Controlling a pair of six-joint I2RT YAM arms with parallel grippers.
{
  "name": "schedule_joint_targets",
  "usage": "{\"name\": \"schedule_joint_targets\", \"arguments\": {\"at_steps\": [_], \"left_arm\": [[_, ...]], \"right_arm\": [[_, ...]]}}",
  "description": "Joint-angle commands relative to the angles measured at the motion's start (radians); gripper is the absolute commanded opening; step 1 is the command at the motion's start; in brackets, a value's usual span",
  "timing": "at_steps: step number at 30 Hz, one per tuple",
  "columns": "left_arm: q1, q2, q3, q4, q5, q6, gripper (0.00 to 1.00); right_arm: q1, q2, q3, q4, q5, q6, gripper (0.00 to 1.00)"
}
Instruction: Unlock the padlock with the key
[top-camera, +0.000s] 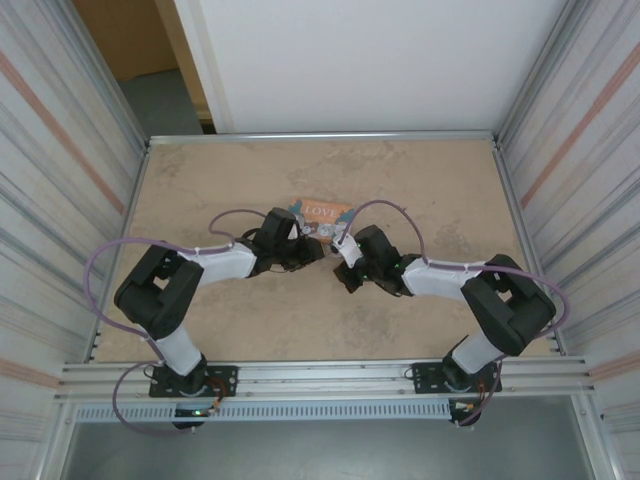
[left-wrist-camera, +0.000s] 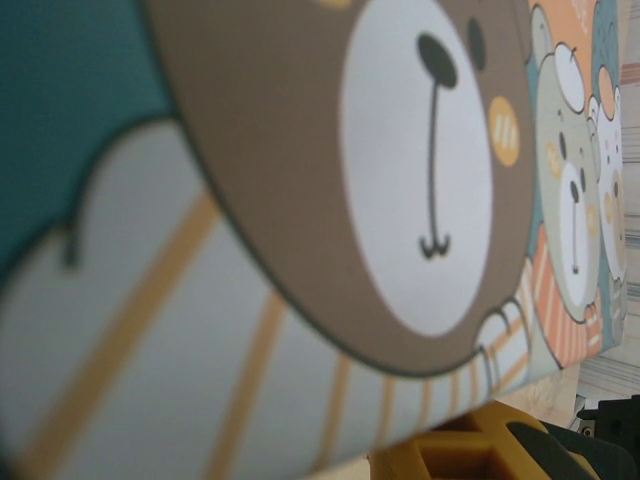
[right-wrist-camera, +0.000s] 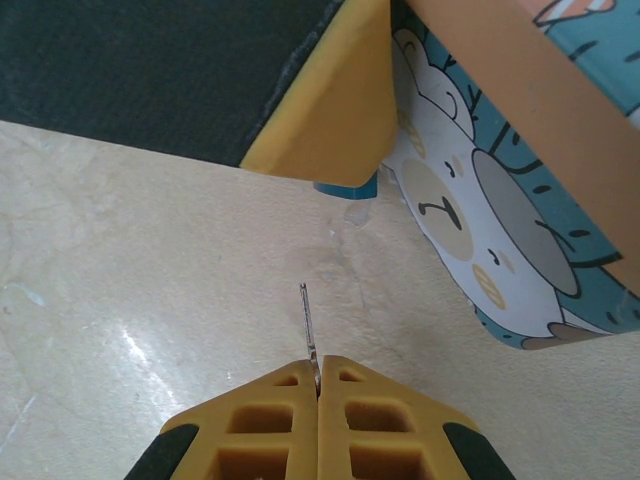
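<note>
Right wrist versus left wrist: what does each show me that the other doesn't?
Right wrist: the key pinched in the shut right gripper, pointing roughly toward the padlock, a blue bit under the left arm's finger. Left wrist: a brown bear face on the tin, close and blurred. Both: the tin's bear pictures.

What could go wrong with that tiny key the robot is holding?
1. The right pincer pinches the thin key with just its fingertips, so it may twist or slip when pushed.
2. The blue padlock is mostly hidden under a yellow finger of the left pincer, so the key could miss the keyhole.
3. The bear tin sits close beside, so the right pincer might bump it.
</note>
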Motion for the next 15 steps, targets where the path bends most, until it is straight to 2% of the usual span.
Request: {"name": "schedule_joint_targets", "arguments": {"at_steps": [1,15], "left_arm": [[-0.006,-0.033,0.036,0.045,0.031,-0.022,0.18],[-0.01,-0.028,0.042,0.047,0.035,-0.04,0.15]], "right_arm": [[0.012,0.02,0.014,0.036,0.027,-0.013,0.0],[0.02,0.061,0.028,0.094,0.078,0.0,0.0]]}}
